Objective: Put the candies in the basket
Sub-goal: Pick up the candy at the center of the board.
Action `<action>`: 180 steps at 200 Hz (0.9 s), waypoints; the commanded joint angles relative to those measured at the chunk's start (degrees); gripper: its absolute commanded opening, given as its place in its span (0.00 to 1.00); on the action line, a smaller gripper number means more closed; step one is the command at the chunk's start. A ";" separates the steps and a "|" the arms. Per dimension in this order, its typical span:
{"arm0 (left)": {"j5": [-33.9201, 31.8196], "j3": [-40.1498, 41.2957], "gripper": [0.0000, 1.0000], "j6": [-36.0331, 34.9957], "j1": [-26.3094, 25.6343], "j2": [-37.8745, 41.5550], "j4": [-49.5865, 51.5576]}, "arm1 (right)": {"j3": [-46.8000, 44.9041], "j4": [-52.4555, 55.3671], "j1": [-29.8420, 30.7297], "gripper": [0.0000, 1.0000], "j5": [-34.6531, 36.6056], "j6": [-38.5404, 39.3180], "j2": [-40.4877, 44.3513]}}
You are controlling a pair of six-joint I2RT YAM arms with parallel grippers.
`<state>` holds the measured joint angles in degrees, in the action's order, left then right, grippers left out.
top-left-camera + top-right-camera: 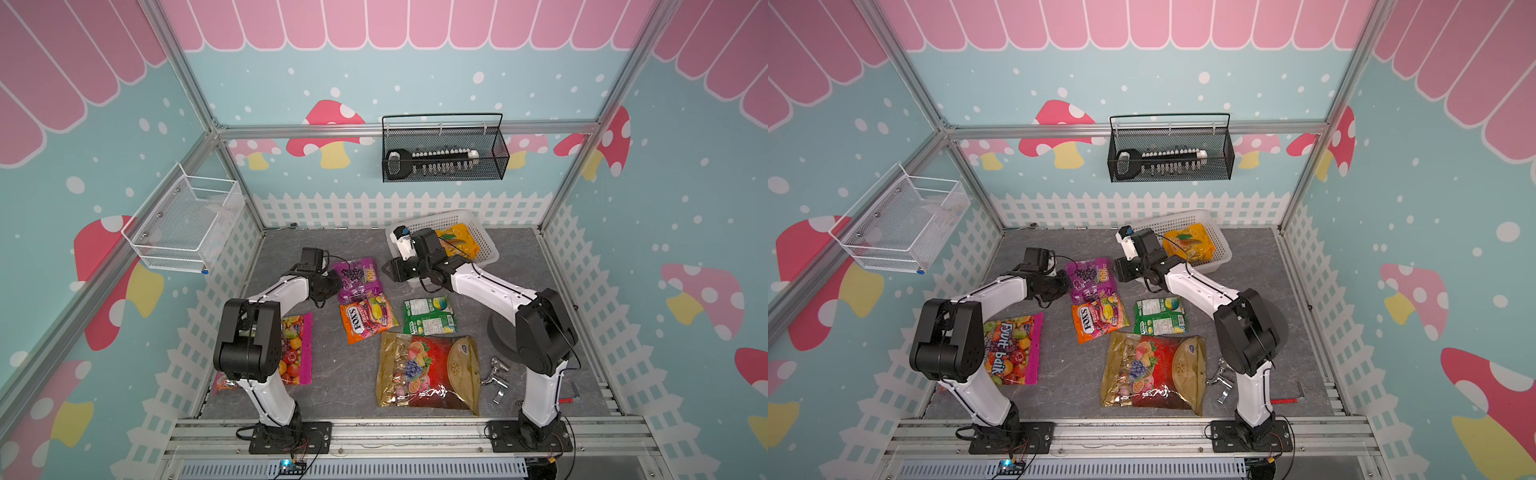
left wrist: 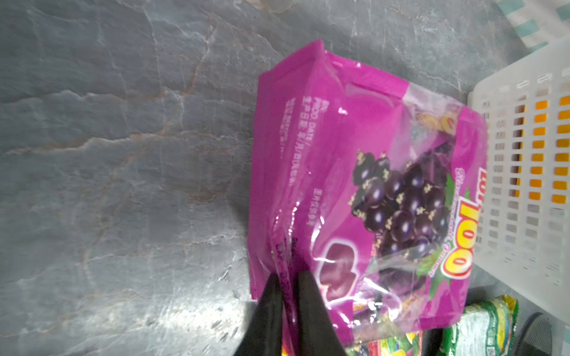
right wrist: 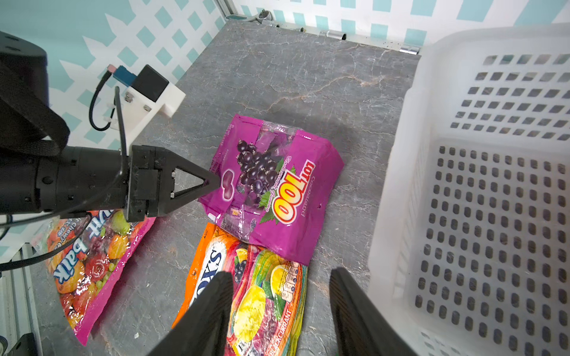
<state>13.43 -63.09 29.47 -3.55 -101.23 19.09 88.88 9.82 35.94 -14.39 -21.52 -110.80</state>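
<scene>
My left gripper (image 2: pixel 287 277) is shut on the left edge of the purple candy bag (image 2: pixel 354 154), which lies on the grey table left of the white basket (image 1: pixel 440 218). A yellow-orange bag (image 1: pixel 459 241) lies inside the basket. My right gripper (image 3: pixel 280 277) stands open above the orange FOX'S bag (image 3: pixel 256 292), beside the basket's wall (image 3: pixel 401 185), with nothing between its fingers. The green bag (image 1: pixel 428 316), the large red-gold bag (image 1: pixel 428 370) and the multicoloured bag with the pink edge (image 1: pixel 295 349) lie flat on the table.
Shiny metal parts (image 1: pixel 496 376) lie by the right arm's base. A black wire basket (image 1: pixel 444 153) hangs on the back wall and a white wire basket (image 1: pixel 187 224) on the left wall. A white picket fence borders the table.
</scene>
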 commanded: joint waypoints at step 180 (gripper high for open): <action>13.37 12.70 0.00 -0.77 5.99 10.09 -2.01 | 24.89 7.60 4.35 0.06 -6.86 -7.43 -26.29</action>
<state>23.90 -51.94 28.97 2.28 -93.25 15.64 112.36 17.58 40.01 -18.81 -29.61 -136.99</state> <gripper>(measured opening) 0.045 0.160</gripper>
